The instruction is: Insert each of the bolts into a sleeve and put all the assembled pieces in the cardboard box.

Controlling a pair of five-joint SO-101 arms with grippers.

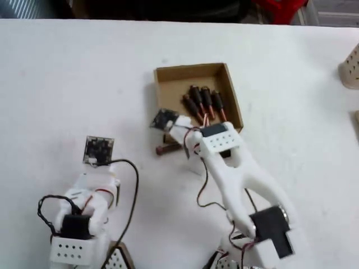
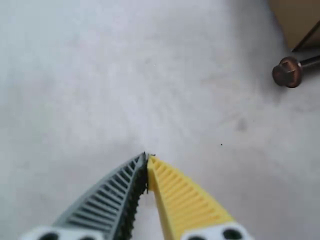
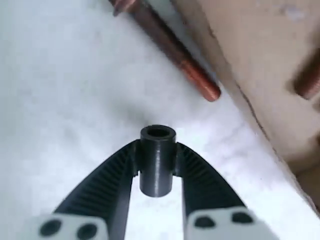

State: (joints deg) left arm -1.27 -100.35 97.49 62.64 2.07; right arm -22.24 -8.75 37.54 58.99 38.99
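My right gripper (image 3: 157, 148) is shut on a short black sleeve (image 3: 157, 167), held upright just above the table. A copper bolt (image 3: 170, 47) lies beyond it, along the outer wall of the cardboard box (image 3: 260, 60). From above, that loose bolt (image 1: 168, 148) sits just in front of the box (image 1: 162, 84), under the right arm's wrist (image 1: 216, 140). Several assembled bolts (image 1: 205, 103) lie inside the box. My left gripper (image 2: 147, 160) is shut with nothing in it, low over bare table, and the bolt's head (image 2: 287, 72) shows some way beyond it.
The left arm (image 1: 90, 196) stands at the near left of the white table (image 1: 67, 78). A pale perforated block (image 1: 350, 67) sits at the far right edge. Cables (image 1: 132, 196) trail from both arms along the front.
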